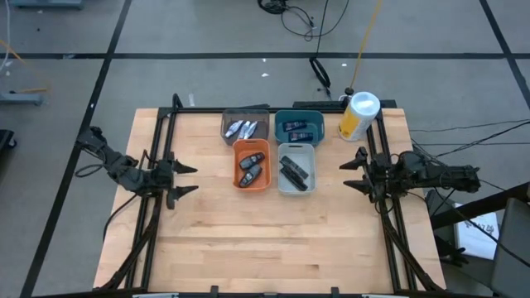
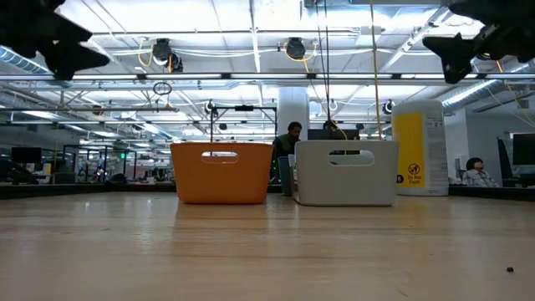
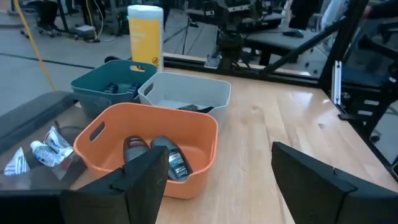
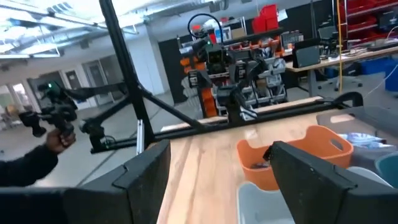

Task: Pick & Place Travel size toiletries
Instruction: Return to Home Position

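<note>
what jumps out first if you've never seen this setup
Four small bins cluster at the far middle of the table: an orange bin holding dark grey ovals, a light grey bin with black bars, a teal bin with dark blue tubes and a dark grey bin with silvery tubes. A yellow-and-white canister stands by the far right corner. The left gripper and right gripper hang open at opposite sides, clear of the bins.

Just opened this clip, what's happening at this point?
Nothing is being handled. The left gripper and right gripper hang open and empty at opposite sides of the table. The toiletries lie sorted in four bins mid-table: silvery tubes in the dark bin, blue tubes in the teal bin, grey ovals in the orange bin, black bars in the light grey bin.
</note>
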